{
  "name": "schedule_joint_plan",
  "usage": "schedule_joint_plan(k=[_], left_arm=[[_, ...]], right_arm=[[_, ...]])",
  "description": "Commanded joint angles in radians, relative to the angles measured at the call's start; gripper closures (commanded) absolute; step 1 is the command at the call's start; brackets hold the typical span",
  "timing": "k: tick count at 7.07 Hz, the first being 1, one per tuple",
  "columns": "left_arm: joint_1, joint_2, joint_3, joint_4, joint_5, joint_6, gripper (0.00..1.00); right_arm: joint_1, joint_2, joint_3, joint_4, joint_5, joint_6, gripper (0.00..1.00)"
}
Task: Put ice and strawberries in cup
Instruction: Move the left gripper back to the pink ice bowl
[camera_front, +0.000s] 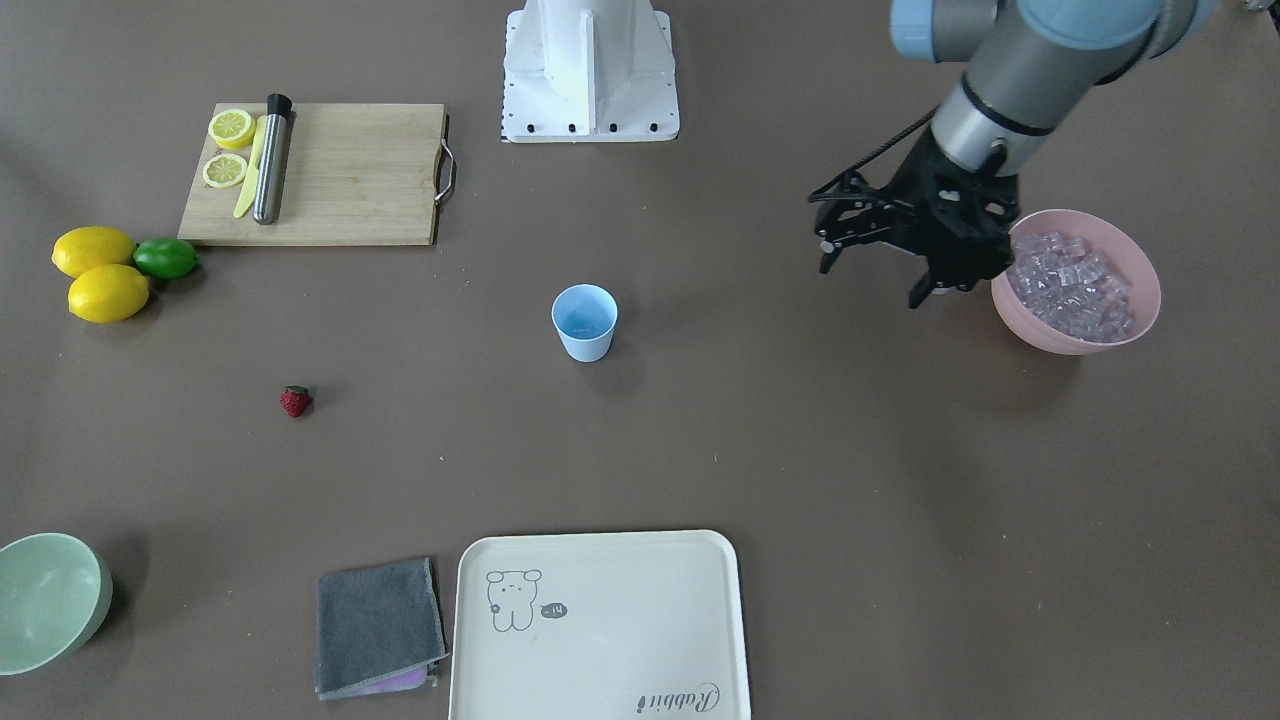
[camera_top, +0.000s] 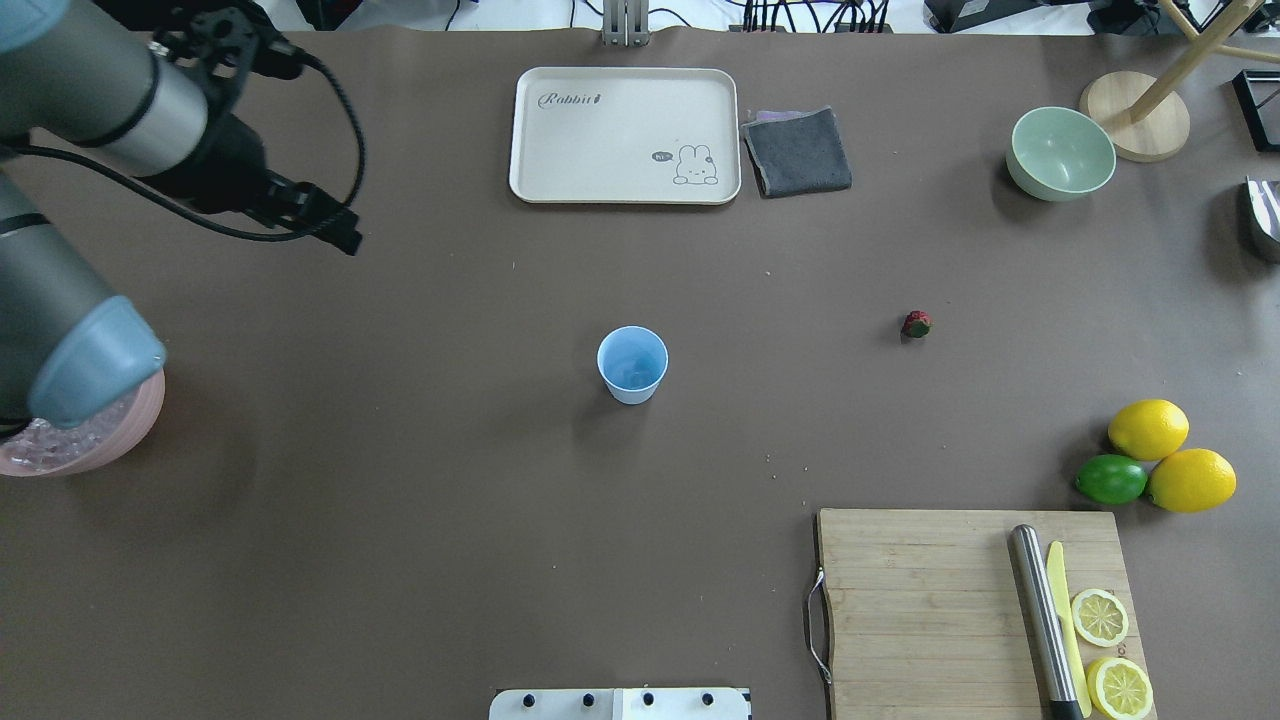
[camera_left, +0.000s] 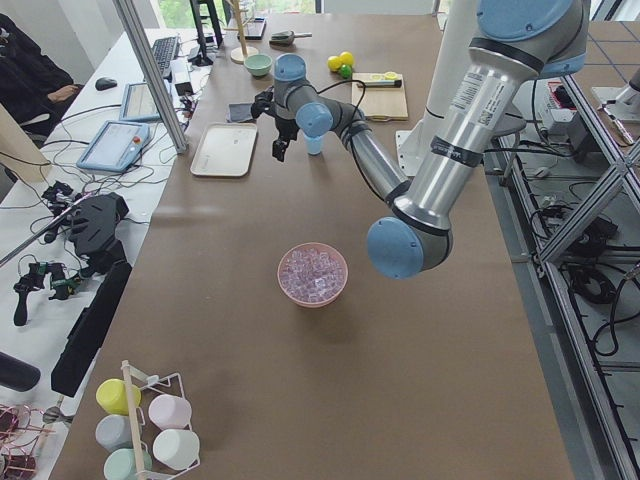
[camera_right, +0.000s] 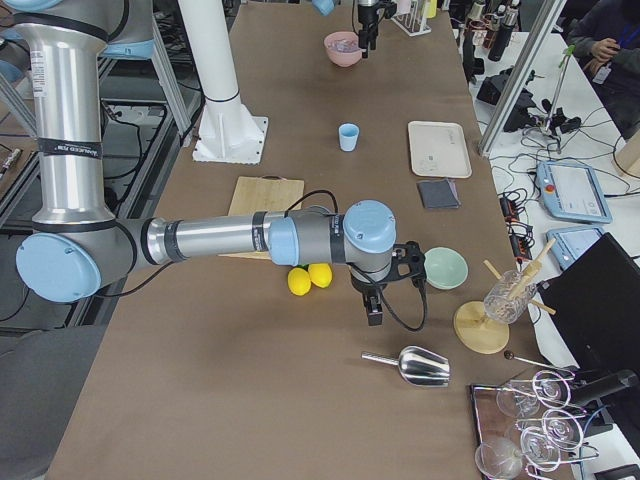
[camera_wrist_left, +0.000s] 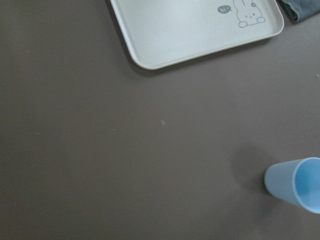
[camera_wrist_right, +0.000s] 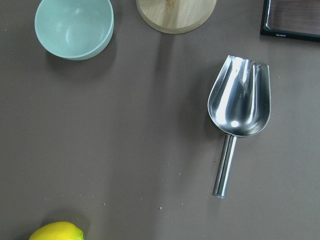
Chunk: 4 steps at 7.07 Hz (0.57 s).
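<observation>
- The left gripper (camera_front: 872, 268) is hanging over the tabletop (camera_front: 760, 440), just beside the pink bowl (camera_front: 1145, 310) on the side facing the cup. Its jaws are standing wide apart with nothing between them.
- The ice (camera_front: 1072, 283) is sitting heaped in the pink bowl.
- The pale blue cup (camera_front: 584, 322) is standing upright near the middle of the tabletop, well apart from the pink bowl.
- The strawberry (camera_front: 295, 401) is lying on the bare tabletop, between the cup and the lemons (camera_front: 100, 275) and well apart from the cup.
- The right gripper (camera_right: 373, 308) is hovering near the lemons and the pale green bowl (camera_right: 445, 267). It is showing only in the side view, and its jaws are standing wide apart.
- A steel scoop (camera_wrist_right: 239, 102) is lying hollow side up on the tabletop under the right wrist camera, near the pale green bowl.
</observation>
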Motion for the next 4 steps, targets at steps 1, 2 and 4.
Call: schedule_joint_plan(k=[1,2,4], left_arm=[[-0.151,0.243,-0.03,0.009,-0.053,0.38,0.03],[-0.168,0.326,-0.009,0.003,-0.054,0.495,0.03],[-0.17,0.411,0.07,-0.105,-0.052,0.523,0.03]], right_arm=[[0.0,0.012,-0.02,0.003,0.001,-0.001,0.0],[0.0,0.015,-0.018,0.003,0.0,-0.001,0.0],[0.0,0.021,-0.02,0.003,0.0,-0.004,0.0]])
